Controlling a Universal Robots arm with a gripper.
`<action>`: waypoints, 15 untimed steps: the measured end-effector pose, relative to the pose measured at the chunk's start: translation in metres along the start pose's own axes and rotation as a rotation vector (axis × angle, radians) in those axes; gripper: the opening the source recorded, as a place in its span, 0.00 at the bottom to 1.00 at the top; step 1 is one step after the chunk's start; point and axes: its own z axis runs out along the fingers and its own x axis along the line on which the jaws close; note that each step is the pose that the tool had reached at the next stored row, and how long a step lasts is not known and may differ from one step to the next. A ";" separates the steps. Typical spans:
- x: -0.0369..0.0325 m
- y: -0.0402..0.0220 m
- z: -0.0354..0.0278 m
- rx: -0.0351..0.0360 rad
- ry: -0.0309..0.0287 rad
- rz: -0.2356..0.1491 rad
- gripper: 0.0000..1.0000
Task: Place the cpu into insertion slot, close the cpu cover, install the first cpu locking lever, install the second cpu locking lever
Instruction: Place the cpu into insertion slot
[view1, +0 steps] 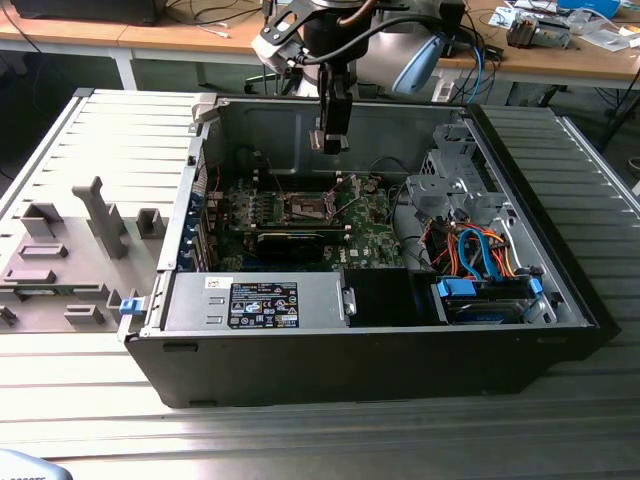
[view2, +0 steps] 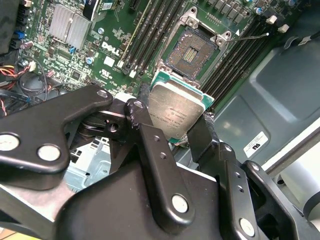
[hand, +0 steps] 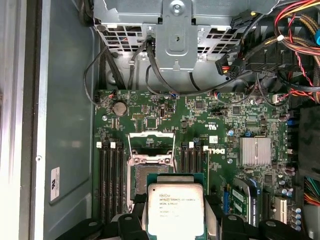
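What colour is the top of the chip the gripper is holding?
The cpu top is silvery-grey, clearest in the second wrist view.

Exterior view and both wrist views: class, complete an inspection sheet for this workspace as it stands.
Surface: ribbed metal table carrying an open computer case.
Job's things: cpu held near the insertion slot, not seated; slot contacts exposed; cpu cover raised open.
Clutter: grey fixture blocks on the exterior view's left.
Grippers: claw shut on the cpu, over the green board.
Cables: orange and blue cable bundle beside the drive bay.
Surroundings: wooden benches behind.
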 end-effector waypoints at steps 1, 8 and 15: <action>0.0000 0.0000 0.0000 0.0001 0.0000 0.001 0.55; 0.0000 0.0000 0.0000 0.0004 -0.0003 0.009 0.55; 0.0000 0.0000 0.0000 0.0014 -0.0008 0.030 0.55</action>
